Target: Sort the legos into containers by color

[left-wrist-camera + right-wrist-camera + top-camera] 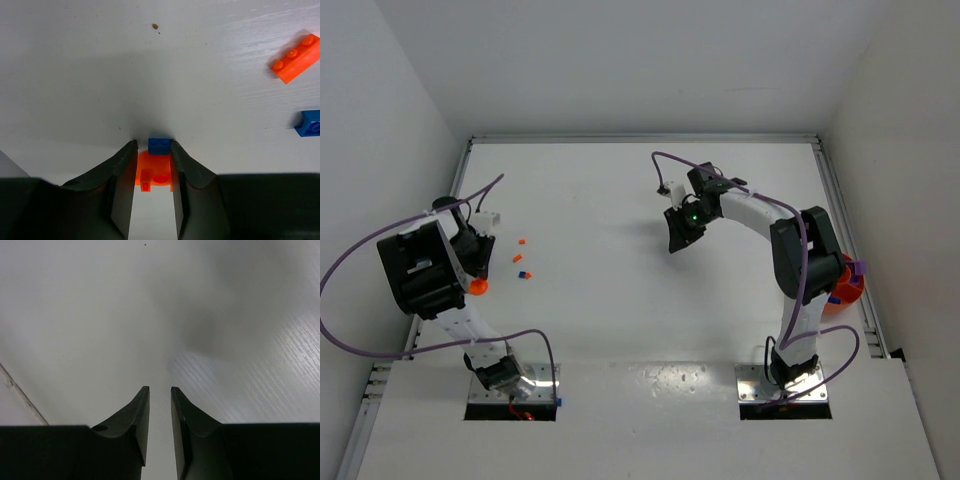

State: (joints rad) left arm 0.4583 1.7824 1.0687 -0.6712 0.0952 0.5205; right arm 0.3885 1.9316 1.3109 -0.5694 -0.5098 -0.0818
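Lego (154,171) (orange) between left hand (153,144) fingers (121,172)

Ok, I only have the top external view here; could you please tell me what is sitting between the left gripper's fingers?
Observer: The left wrist view shows a small blue brick right at the tips of the left gripper.
Operator: Thank you. Is anything else in there?
Observer: Yes, a flat orange piece lies just behind it, spanning the gap from finger to finger.
Operator: And is the right gripper carrying anything?
Observer: No, its jaws stand slightly apart over bare table, with nothing between them.
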